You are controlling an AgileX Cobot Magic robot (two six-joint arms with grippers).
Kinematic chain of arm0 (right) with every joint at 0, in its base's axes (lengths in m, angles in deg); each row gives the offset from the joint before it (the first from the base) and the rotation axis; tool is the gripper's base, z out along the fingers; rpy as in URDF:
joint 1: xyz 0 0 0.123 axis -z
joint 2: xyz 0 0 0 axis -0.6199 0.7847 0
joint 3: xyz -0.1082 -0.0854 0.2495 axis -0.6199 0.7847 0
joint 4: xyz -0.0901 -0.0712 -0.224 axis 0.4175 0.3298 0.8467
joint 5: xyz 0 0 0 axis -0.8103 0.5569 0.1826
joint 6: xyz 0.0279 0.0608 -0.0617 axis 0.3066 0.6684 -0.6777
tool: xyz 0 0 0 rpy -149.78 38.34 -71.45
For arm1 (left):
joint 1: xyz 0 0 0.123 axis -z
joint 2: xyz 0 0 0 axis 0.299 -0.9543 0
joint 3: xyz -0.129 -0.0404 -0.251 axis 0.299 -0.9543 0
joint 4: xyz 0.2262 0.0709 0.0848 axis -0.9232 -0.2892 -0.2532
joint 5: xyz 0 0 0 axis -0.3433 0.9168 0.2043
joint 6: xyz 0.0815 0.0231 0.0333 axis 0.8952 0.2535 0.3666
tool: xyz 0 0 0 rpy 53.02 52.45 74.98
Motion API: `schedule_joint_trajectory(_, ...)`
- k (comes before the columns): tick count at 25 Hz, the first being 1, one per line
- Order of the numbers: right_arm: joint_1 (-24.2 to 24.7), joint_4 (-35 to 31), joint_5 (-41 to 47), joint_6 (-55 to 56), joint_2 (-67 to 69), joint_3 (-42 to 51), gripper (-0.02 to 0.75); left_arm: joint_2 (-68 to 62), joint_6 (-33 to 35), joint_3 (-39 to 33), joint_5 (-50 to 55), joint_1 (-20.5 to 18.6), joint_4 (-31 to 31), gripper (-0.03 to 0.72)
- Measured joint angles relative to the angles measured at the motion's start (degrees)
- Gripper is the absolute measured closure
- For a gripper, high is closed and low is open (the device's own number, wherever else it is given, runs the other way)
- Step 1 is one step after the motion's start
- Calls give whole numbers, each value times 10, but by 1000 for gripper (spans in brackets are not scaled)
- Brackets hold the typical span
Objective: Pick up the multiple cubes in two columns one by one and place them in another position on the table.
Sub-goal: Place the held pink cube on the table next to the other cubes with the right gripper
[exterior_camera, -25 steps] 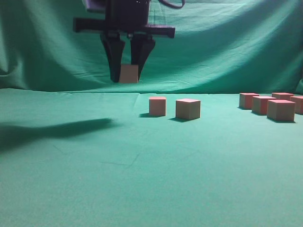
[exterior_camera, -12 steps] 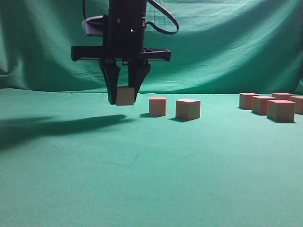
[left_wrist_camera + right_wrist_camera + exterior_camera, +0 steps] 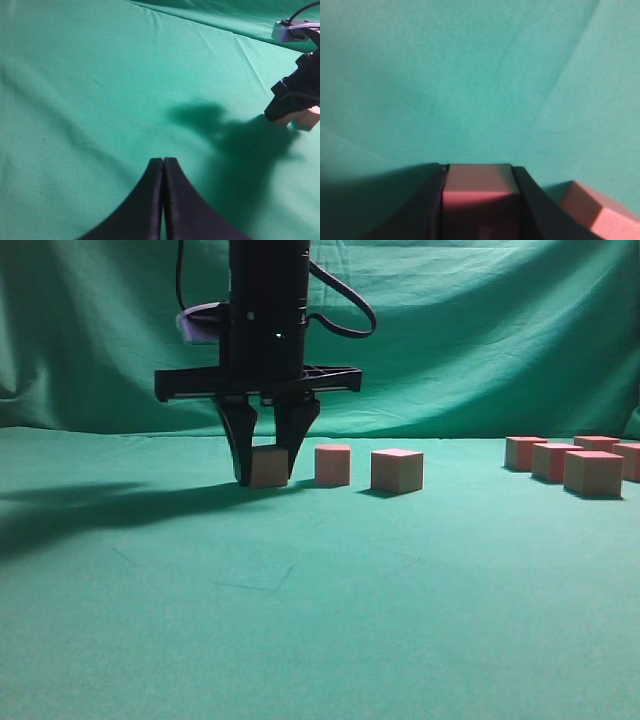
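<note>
My right gripper (image 3: pixel 268 476) reaches left of the middle and is shut on a pinkish cube (image 3: pixel 268 467), held down at the teal cloth table (image 3: pixel 320 620). In the right wrist view the cube (image 3: pixel 477 187) fills the gap between the black fingers (image 3: pixel 532 200). The held cube is in line with two cubes to its right, one close (image 3: pixel 332 464) and one further over (image 3: pixel 397 470); the close one also shows in the right wrist view (image 3: pixel 600 210). My left gripper (image 3: pixel 163 161) is shut and empty above bare cloth.
Several more cubes stand clustered at the far right (image 3: pixel 593 473). The teal backdrop (image 3: pixel 450 340) hangs behind the table. The left wrist view shows the right arm (image 3: pixel 295 92) with its cube at the far right edge.
My right gripper has come down with the cube from well above the table to cloth level, left of the two cubes. The other cubes have not moved.
</note>
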Motion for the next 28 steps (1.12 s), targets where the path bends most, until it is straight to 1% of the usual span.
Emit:
schedule_joint_trajectory(4, 0, 14, -1, 6, 0, 0, 474, 0, 0, 0, 0, 0, 0, 688)
schedule_joint_trajectory(12, 0, 14, -6, 9, 1, 0, 474, 0, 0, 0, 0, 0, 0, 688)
schedule_joint_trajectory(13, 0, 10, -7, 4, 1, 0, 418, 0, 0, 0, 0, 0, 0, 688)
schedule_joint_trajectory(16, 0, 0, -14, -3, 1, 0, 322, 0, 0, 0, 0, 0, 0, 688)
schedule_joint_trajectory(23, 0, -9, -26, -15, 1, 0, 322, 0, 0, 0, 0, 0, 0, 688)
schedule_joint_trajectory(24, 0, -9, -26, -20, 1, 0, 281, 0, 0, 0, 0, 0, 0, 688)
schedule_joint_trajectory(25, 0, -9, -27, -24, 1, 0, 296, 0, 0, 0, 0, 0, 0, 688)
schedule_joint_trajectory(28, 0, -9, -30, -33, 1, 0, 296, 0, 0, 0, 0, 0, 0, 688)
